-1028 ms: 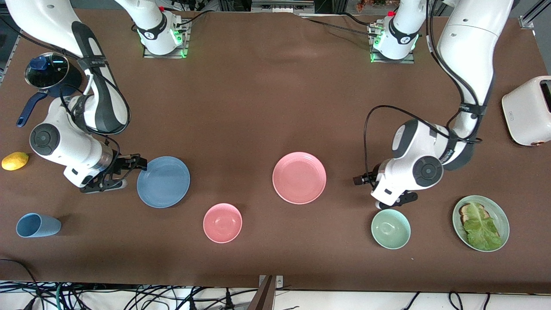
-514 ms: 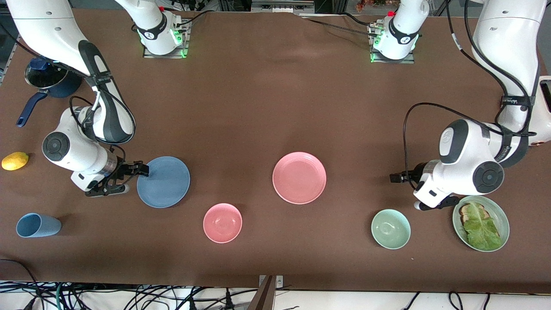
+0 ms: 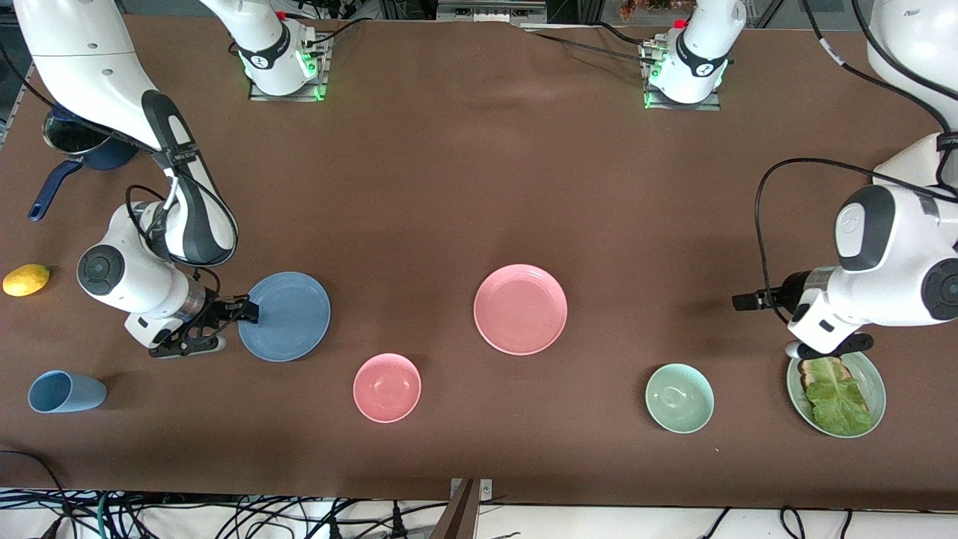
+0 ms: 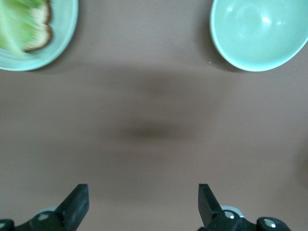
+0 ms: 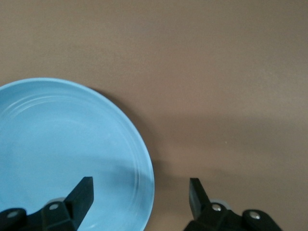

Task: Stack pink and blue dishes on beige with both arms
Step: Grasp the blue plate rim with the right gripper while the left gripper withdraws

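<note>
Two plates lay flat on the brown table: the blue plate toward the right arm's end, the pink plate near the middle. The right gripper straddled the blue plate's rim, fingers apart, one over the plate, one outside. The left gripper hung with fingers spread over bare table, near the green plate of lettuce.

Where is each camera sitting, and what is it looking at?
Front view: high across the table, facing both arms; shows the right gripper at the blue plate and the left gripper above the lettuce plate.
Left wrist view: on the left arm's wrist, looking down past its open fingers at bare table, lettuce plate, green bowl.
Right wrist view: on the right wrist, open fingers straddling the blue plate's rim.
Shared: the front view shows the same blue plate, lettuce plate and green bowl as the wrist views.
</note>
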You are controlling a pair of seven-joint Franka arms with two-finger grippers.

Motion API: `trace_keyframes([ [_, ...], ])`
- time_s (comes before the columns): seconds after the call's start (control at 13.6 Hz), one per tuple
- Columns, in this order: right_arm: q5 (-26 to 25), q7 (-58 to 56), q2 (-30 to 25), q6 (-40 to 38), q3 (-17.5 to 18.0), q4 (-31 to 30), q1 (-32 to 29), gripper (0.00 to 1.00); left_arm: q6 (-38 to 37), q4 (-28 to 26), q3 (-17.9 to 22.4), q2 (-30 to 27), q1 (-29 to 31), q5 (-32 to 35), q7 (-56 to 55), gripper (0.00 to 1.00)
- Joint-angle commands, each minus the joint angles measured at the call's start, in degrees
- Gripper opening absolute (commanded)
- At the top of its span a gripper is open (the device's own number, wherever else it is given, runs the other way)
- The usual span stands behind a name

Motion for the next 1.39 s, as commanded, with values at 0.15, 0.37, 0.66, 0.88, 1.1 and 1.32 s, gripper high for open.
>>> trace_keyframes([
  [0.15,0.91,-1.44,2.96,1.37,0.66,2.22,-0.55,0.63,-2.33,-8.58,8.84,-16.11,-5.9,-0.83,6.28,1.0],
  [0.37,0.92,-1.44,2.79,1.11,0.66,2.3,-0.55,0.47,-4.9,-7.96,9.04,-21.39,-6.36,-1.18,6.28,1.0],
  [0.66,0.92,-1.26,2.7,0.49,0.75,2.22,-0.37,0.21,-4.9,-6.91,8.77,-26.23,-7.75,-2.5,6.19,1.0],
  [0.88,1.96,-1.26,2.7,0.05,1.36,2.13,-0.37,0.01,-5.77,-7.17,8.77,-27.47,-9.6,-2.24,6.19,1.0],
  [1.1,2.41,-1.44,2.17,-3.36,1.54,2.48,-0.55,0.0,-6.83,-7.61,8.77,-29.31,-9.61,-2.06,6.54,1.0],
  [1.32,3.9,-1.52,0.86,-10.65,1.45,6.16,-0.46,0.0,-7.89,-7.26,8.77,-29.23,-9.43,-1.89,6.54,1.0],
])
